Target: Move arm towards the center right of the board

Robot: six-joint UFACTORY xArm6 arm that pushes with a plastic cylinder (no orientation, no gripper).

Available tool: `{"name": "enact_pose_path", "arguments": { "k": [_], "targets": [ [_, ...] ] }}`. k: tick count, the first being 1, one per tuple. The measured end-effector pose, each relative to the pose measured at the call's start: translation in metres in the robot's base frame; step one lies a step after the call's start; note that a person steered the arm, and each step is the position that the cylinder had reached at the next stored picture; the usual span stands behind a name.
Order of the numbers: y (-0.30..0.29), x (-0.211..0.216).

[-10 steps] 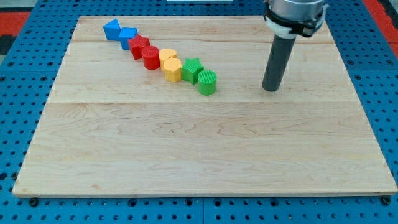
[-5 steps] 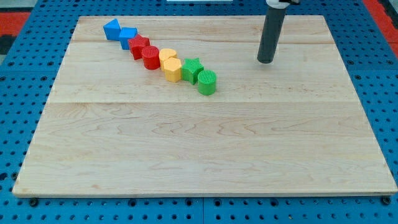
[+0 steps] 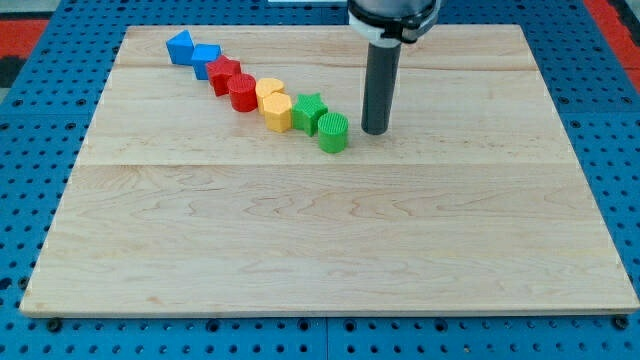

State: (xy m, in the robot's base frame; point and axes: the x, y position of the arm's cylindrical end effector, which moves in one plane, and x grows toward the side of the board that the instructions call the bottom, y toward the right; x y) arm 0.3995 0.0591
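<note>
A pale wooden board lies on a blue pegboard surface, with a red patch showing at the view's top corners. My tip rests on the board in its upper middle part, just to the view's right of the green cylinder, near it with a narrow strip of wood showing between them. There are no fingers here: the arm ends in a plain dark rod, which holds nothing. The rod stands upright, rising straight from the tip to a black and white collar at the view's top edge, where the rest of the arm is cut off. From the green cylinder a line of blocks runs diagonally toward the view's upper left, each close against the next: a green star, a yellow block, a second yellow block, a red cylinder, a red star-like block, a blue block and another blue block. The centre right of the board lies to the view's right of the tip and somewhat lower.
</note>
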Motion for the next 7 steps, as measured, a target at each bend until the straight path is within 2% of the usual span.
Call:
{"name": "enact_pose_path", "arguments": {
  "k": [3, 4, 5, 6, 7],
  "targets": [
    [0.013, 0.051],
    [0.037, 0.069],
    [0.069, 0.067],
    [0.139, 0.072],
    [0.179, 0.073]
  ]
}}
